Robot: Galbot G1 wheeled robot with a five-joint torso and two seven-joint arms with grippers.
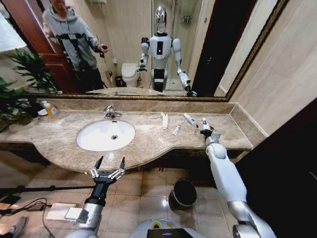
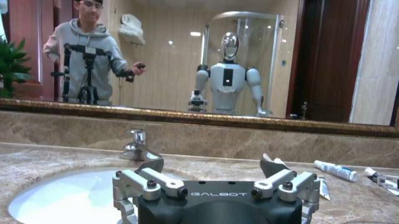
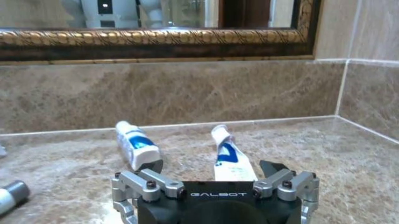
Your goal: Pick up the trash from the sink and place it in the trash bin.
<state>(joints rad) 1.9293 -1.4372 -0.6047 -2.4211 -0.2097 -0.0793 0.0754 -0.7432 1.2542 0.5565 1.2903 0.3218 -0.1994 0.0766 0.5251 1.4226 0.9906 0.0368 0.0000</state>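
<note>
Both pincer bodies lettered "GALBOT"

Right gripper (image 3: 212, 170): black body, silver knuckles, dark fingertips. Between its fingers, white tube (image 3: 229, 158) with blue mark; just beside, second white tube (image 3: 136, 144) with blue bands. Counter (image 1: 148, 141): beige marble, brown veining. Sink (image 1: 105, 135) white, faucet (image 1: 111, 112) chrome. Bin (image 1: 182, 193) black, shiny rim. Mirror frame (image 3: 156, 39): gold, patterned.

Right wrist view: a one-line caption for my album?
Open right gripper moving in on a white-and-blue tube on the marble counter.
</note>
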